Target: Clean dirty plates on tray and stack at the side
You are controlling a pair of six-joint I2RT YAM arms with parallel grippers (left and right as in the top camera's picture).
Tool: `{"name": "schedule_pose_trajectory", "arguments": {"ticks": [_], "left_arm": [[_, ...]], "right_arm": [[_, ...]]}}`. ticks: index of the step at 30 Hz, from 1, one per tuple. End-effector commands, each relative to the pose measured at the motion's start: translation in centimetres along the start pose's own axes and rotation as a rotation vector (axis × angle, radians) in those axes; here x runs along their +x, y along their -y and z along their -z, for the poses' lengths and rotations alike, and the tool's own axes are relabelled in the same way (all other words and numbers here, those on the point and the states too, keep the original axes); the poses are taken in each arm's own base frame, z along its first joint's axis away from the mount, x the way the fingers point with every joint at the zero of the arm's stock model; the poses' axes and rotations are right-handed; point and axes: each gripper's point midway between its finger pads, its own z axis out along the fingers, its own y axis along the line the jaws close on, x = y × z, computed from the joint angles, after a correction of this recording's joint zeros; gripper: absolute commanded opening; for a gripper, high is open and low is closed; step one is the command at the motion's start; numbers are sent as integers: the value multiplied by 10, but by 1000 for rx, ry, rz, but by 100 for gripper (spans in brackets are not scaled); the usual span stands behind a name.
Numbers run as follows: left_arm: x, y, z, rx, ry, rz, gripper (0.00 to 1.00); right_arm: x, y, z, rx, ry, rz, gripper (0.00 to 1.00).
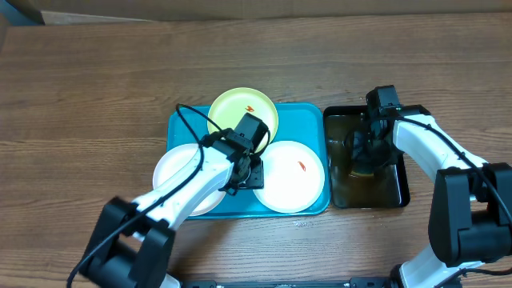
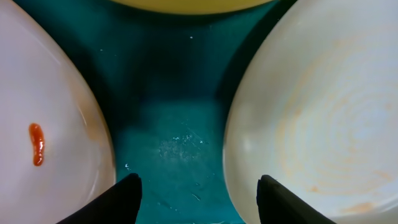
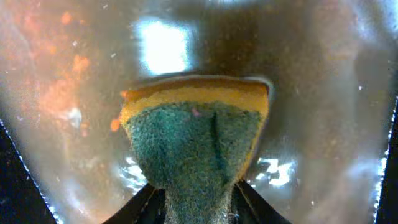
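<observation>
While the left end effector (image 2: 199, 194) hangs wide and empty over the blue tray (image 2: 177, 134), between two white plates (image 2: 323, 124) with a yellow-green plate (image 1: 236, 108) beyond, the right end effector (image 3: 196, 202) pinches a sponge (image 3: 196, 134) in the black tray (image 1: 405, 189).

Three plates were counted: one yellow-green plate (image 1: 232, 108) at upper centre of the overhead frame, one white plate (image 1: 170, 172) left of centre, and a second white plate (image 1: 292, 188) right of centre. Three red smears (image 1: 250, 108) showed. There were also one blue tray (image 1: 306, 118), one black tray (image 1: 402, 192), one sponge (image 3: 196, 137) and two robot arms (image 1: 188, 190).
</observation>
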Motion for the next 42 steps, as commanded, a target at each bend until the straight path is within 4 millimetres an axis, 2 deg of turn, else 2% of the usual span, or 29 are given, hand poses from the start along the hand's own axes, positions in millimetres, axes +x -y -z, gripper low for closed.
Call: {"name": "schedule_pose_trajectory", "arguments": {"ticks": [1,5,9,10,12,15,20,23,30,33,36,42], "left_arm": [[7,-1,-15,-27,-40,-2,57],[6,2,-16,-12,-42,-2,45],[3,7,-16,10,-29,-6,40],[0,8,-16,16,-20,-4,32],[-3,10,-16,24,-9,-4,27],[-6,12,-16,34,5,-4,23],[-6,12,-16,34,5,-4,23],[-6,13,-16,30,7,-7,26],[-6,14,-16,29,11,-15,21],[-6,14,-16,28,11,-16,13],[-6,14,-17,26,12,-15,13],[-6,14,-17,27,12,-15,15]], "right_arm": [[-5,-4,7,-12,27,3,35],[-5,-4,7,-12,27,3,35],[-5,-4,7,-13,29,3,36],[-5,-4,7,-13,29,3,36],[-5,-4,7,-13,28,3,35],[-5,-4,7,-13,29,3,36],[-5,-4,7,-13,30,3,36],[-6,-4,7,-14,33,3,35],[-6,-4,7,-14,33,3,36],[-6,-4,7,-14,32,3,36],[-6,-4,7,-13,32,3,36],[-5,-4,7,-13,31,3,44]]}}
